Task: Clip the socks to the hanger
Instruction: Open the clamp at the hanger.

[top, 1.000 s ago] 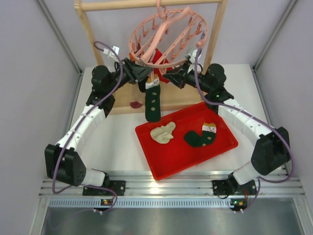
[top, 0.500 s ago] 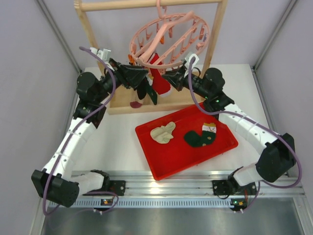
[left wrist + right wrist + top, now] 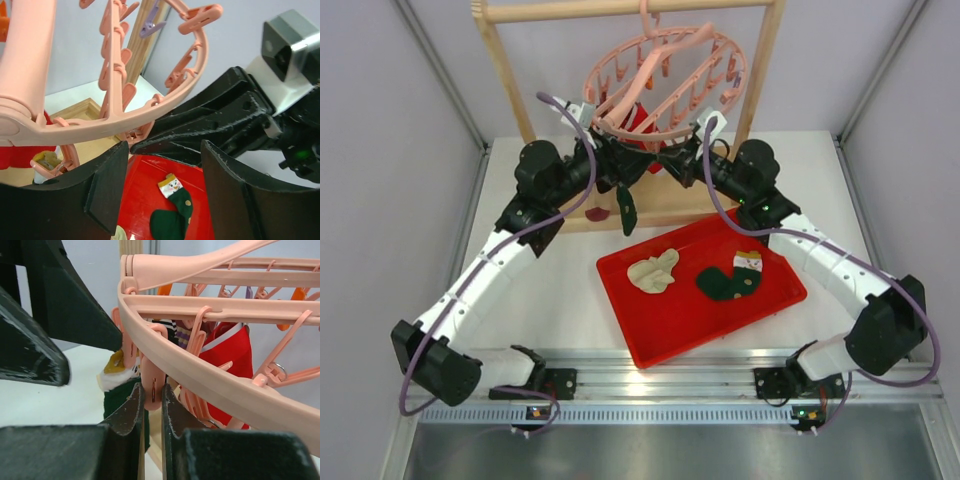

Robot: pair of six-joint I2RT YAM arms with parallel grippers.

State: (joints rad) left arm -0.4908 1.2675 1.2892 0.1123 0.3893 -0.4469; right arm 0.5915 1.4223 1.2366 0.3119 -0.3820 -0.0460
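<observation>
Right gripper (image 3: 151, 395) pinches a hanger (image 3: 210, 372) peg (image 3: 152, 377) beside the hanging green sock (image 3: 626, 212); left gripper (image 3: 162, 150) is spread, so the sock may drop if that peg misses its cuff.

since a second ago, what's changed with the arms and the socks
The left gripper opened wider and let go of the dark green sock, which now dangles below the hanger; the left arm swung out left and came back. Unchanged: right gripper shut on a pink peg, cream sock and snowman sock in the red tray.
</observation>
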